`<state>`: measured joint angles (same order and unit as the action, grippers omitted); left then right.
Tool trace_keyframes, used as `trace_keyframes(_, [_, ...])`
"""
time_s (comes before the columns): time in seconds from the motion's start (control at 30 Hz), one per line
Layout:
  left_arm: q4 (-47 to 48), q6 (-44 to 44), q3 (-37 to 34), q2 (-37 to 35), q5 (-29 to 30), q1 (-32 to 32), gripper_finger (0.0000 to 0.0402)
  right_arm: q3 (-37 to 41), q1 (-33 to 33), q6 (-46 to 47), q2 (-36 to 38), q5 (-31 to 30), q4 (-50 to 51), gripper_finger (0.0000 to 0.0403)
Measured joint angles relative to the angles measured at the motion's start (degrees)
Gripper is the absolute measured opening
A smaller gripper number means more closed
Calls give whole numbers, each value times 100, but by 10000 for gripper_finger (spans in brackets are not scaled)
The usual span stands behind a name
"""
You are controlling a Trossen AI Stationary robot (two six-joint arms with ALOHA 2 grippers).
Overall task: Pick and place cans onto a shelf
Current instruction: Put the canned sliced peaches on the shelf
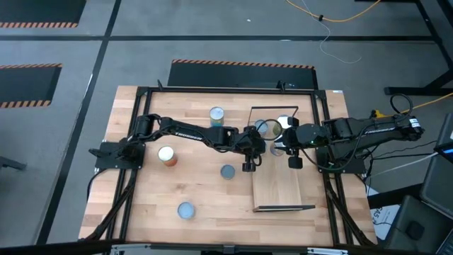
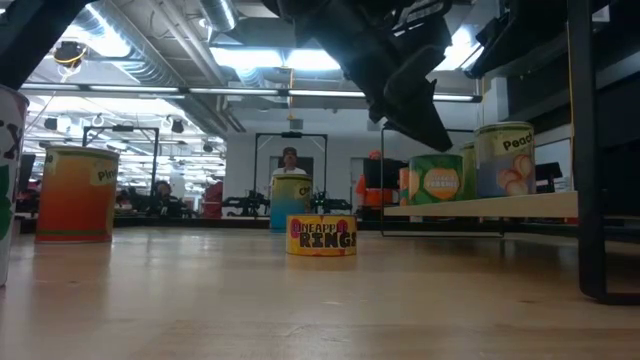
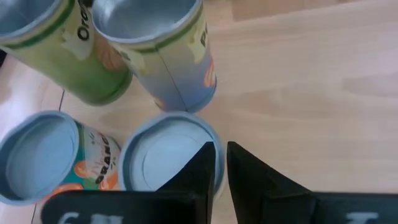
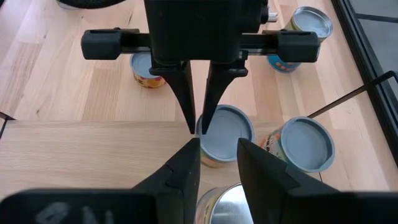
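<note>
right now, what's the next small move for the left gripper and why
Probably move the left gripper back to the left: its fingers are closed and empty over a pale-blue can already on the shelf, while the right gripper waits close opposite.

- Short yellow can (image 2: pixel 321 235) on the tabletop, low view: "RING" legible, partial "EAPP" above it.
- Tall can (image 2: pixel 505 160) on the shelf (image 2: pixel 480 205): "Peac", cut off.
- Small can (image 3: pixel 53 158), left wrist view: "ORAN" in dark letters.
- Orange-sided can (image 2: pixel 77 193): "Pi", partial.
</note>
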<state>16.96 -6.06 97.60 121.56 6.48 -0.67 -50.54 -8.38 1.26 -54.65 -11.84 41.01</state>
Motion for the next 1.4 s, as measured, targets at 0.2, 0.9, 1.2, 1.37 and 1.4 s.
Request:
trace_keyframes(0.2, [-93,-15,0,-45,2,0,36,-2,1,13,0,2,1,110])
trace_keyframes(0.9, [513,-68,5,-444,329,-37,18,13,2,17,4,2,34,110])
trace_keyframes(1.2, [1690,-5,9,-852,625,-74,2,24,-9,17,-32,4,57,110])
trace_keyframes(1.37, [2145,4,15,-695,605,-98,1,24,-9,11,-77,4,39,110])
trace_keyframes(1.4, [2232,40,4,-634,603,-105,1,24,-9,9,-85,2,37,110])
